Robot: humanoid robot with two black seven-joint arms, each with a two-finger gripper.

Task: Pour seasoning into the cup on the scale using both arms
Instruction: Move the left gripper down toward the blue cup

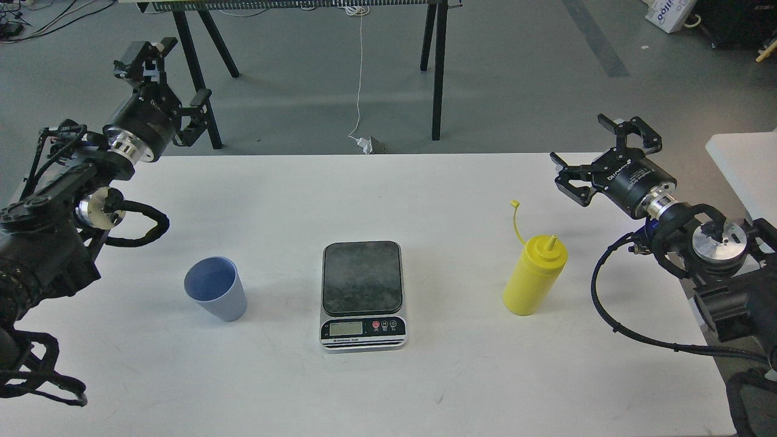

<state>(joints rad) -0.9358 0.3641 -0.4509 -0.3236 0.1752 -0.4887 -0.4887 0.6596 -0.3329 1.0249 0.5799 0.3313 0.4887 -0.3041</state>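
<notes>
The light-blue cup (217, 296) stands upright on the white table, left of the scale (362, 294). The scale's dark plate is bare. The yellow seasoning bottle (534, 274) stands upright to the right of the scale, its cap strap sticking up. My left gripper (164, 76) is raised at the far left, beyond the table's back edge, open and holding nothing. My right gripper (598, 155) hovers open at the right, behind and to the right of the bottle, fingers spread and empty.
The white table (425, 382) spans the view. A second white table edge (743, 164) lies at the far right. Black trestle legs (437, 67) and a white cable with a plug (364, 142) stand on the grey floor behind.
</notes>
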